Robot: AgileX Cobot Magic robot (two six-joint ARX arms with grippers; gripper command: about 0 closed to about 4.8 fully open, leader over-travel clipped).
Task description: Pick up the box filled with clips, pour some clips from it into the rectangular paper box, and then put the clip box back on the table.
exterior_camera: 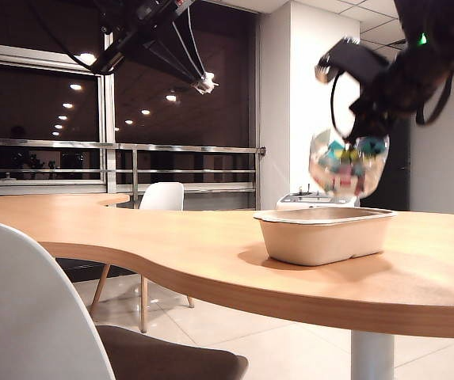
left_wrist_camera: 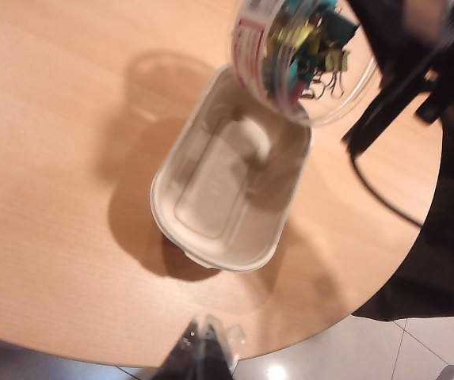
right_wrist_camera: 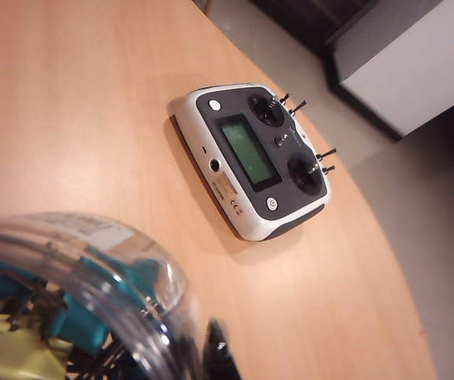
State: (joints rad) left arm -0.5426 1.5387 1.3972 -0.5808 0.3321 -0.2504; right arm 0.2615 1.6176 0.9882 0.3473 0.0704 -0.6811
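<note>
The small clear round plastic jar of colourful clips (exterior_camera: 347,164) is blurred; right gripper's (right_wrist_camera: 211,352) fingertips are cut off.

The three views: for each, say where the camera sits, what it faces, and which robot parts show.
Exterior: low at table level, facing sideways; right hand holds the jar above the paper box.
Left wrist: above, looking down; shut left hand, box, jar.
Right wrist: down past the jar at a remote.
All share the jar.
</note>
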